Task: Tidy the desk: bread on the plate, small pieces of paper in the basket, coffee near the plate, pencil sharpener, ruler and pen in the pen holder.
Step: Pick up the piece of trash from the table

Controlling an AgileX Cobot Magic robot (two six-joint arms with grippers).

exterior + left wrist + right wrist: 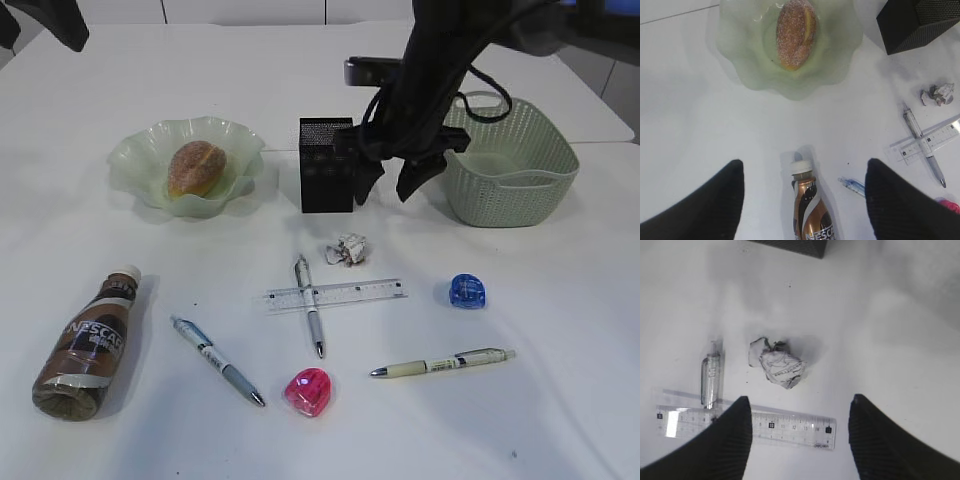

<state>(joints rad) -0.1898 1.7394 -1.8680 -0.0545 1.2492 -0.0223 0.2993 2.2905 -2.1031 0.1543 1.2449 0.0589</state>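
Lying nearest the camera in the exterior view: coffee bottle (88,343) on its side at the left, cap toward the plate; a pink pencil sharpener (309,391) front centre; a pen (217,359) slanted between the two; a second pen (441,363) lying front right.

Mid table: clear ruler (336,295) lying flat, a third pen (309,318) crossing over it. Blue pencil sharpener (466,291) to the right, apart from the ruler. Crumpled paper (345,249) just behind the ruler, not touching it.

Right gripper (390,180) hangs above the table, behind the paper, between pen holder and basket. Jaws spread wide, nothing held. Right wrist view: paper (777,364) lies ahead of the fingertips (734,432), centred on the gap but beyond it; the ruler (745,426) runs across beneath the fingers.

Left gripper (802,200) also wide open and empty. Left wrist view: the bottle's capped end (810,202) sits between the fingers, on the table below; the plate (760,70) lies further ahead.

Far row: pale green wavy plate (140,165) at the left with the bread (196,168) already on it; black mesh pen holder (325,165) in the centre; green woven basket (520,175) at the right, partly hidden by the right arm.
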